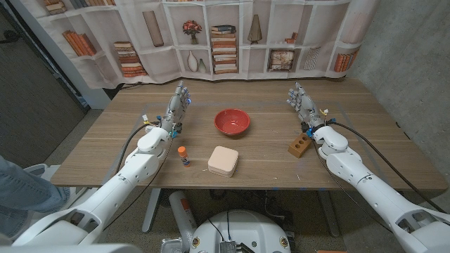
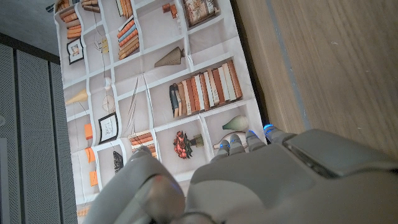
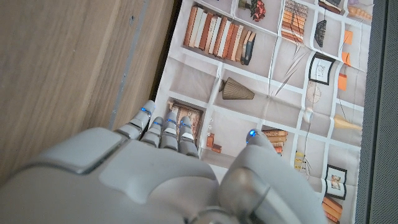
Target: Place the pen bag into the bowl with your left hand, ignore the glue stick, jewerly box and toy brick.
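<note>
A red bowl (image 1: pixel 232 121) stands at the table's middle. In front of it, near the front edge, lies a cream square case (image 1: pixel 223 160) with rounded corners and a pinkish base; I cannot tell if it is a bag or a box. My left hand (image 1: pixel 176 109) stands left of the bowl, open, fingers spread and pointing away, holding nothing. My right hand (image 1: pixel 304 105) is raised the same way to the bowl's right, also holding nothing. The left wrist view shows the palm side of the left hand (image 2: pixel 280 180), and the right wrist view the palm side of the right hand (image 3: pixel 155 180).
A glue stick (image 1: pixel 183 156) with an orange cap stands left of the case, beside my left forearm. A brown toy brick (image 1: pixel 299 146) lies just in front of my right hand. A bookshelf-print curtain (image 1: pixel 225 35) hangs behind the wooden table (image 1: pixel 267 169).
</note>
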Tool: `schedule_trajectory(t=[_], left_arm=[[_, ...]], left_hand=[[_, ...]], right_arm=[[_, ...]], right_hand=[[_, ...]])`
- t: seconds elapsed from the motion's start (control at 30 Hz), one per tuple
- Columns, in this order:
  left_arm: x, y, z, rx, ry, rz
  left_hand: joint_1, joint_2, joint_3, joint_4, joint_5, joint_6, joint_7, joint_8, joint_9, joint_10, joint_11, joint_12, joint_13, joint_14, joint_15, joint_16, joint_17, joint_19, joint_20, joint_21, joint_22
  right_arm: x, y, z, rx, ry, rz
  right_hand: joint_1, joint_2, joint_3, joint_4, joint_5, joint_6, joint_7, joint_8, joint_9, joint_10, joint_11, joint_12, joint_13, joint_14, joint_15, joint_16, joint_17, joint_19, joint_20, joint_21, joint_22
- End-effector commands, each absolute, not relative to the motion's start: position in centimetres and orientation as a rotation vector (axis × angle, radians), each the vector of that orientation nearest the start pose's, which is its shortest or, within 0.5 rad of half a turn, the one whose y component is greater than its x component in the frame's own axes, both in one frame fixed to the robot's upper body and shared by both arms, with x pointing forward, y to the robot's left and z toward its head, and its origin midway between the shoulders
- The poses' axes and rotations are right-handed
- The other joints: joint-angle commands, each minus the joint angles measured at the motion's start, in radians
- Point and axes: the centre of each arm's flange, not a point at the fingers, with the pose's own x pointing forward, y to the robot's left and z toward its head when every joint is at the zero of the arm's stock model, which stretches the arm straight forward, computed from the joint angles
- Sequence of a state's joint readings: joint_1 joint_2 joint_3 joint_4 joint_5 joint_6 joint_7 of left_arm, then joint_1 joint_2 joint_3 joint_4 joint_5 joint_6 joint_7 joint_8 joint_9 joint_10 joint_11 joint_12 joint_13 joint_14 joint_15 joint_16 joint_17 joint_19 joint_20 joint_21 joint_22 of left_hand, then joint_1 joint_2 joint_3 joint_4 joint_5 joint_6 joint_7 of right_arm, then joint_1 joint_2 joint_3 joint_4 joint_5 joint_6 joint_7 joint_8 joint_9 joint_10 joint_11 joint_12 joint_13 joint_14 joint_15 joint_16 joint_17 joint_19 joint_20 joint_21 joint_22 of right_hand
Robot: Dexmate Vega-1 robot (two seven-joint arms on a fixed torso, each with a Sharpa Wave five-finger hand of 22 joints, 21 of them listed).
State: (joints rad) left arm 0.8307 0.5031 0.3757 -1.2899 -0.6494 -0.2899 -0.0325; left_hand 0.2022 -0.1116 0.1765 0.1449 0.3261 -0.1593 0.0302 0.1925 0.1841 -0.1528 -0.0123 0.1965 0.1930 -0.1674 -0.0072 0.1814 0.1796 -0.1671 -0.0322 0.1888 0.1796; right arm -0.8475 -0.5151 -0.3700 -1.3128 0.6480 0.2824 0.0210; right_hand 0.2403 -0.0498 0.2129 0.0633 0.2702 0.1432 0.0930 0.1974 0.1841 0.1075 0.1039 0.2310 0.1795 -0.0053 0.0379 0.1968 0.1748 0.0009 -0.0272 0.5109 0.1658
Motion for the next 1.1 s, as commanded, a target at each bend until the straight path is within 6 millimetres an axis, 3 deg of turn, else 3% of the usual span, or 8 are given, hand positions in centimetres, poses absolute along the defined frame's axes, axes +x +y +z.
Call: schedule_trajectory(t=[0.03,0.53,1.1], left_arm=[[65.8,28.6,-2.7,-0.037,-0.572,-0.21],[65.6,28.2,-2.2,-0.018,-0.585,-0.217],[63.9,28.4,-1.3,0.033,-0.612,-0.203]], left_hand=[[0.011,0.003,0.006,-0.002,0.008,-0.011,0.002,0.005,0.003,-0.009,0.002,0.003,0.001,-0.086,0.001,0.004,0.003,-0.109,-0.028,0.007,0.003],[0.015,0.007,0.002,-0.007,0.012,0.01,0.004,0.013,0.003,0.012,0.007,0.012,-0.001,-0.066,0.006,0.011,0.002,-0.106,-0.02,0.01,0.003],[0.023,0.015,0.0,-0.013,0.015,0.034,0.007,0.019,0.003,0.037,0.004,0.02,-0.003,-0.047,0.008,0.014,0.002,-0.097,-0.011,0.013,0.002]], right_arm=[[65.0,-28.8,-3.0,0.023,-0.574,0.198],[65.4,-28.6,-3.3,0.02,-0.565,0.199],[65.4,-29.0,-3.2,0.026,-0.569,0.19]], right_hand=[[0.008,-0.001,0.006,-0.001,0.006,0.01,-0.004,0.005,0.002,0.011,-0.002,0.004,0.005,0.004,0.005,0.005,0.004,0.0,-0.038,0.004,0.006],[0.009,0.001,0.005,-0.003,0.006,0.013,-0.004,0.004,0.002,0.015,-0.002,0.003,0.005,0.006,0.006,0.004,0.005,0.001,-0.037,-0.003,0.006],[0.008,0.004,0.004,-0.004,0.005,0.016,-0.007,0.003,0.002,0.021,-0.001,0.003,0.005,0.011,0.007,0.002,0.006,0.003,-0.036,-0.012,0.006]])
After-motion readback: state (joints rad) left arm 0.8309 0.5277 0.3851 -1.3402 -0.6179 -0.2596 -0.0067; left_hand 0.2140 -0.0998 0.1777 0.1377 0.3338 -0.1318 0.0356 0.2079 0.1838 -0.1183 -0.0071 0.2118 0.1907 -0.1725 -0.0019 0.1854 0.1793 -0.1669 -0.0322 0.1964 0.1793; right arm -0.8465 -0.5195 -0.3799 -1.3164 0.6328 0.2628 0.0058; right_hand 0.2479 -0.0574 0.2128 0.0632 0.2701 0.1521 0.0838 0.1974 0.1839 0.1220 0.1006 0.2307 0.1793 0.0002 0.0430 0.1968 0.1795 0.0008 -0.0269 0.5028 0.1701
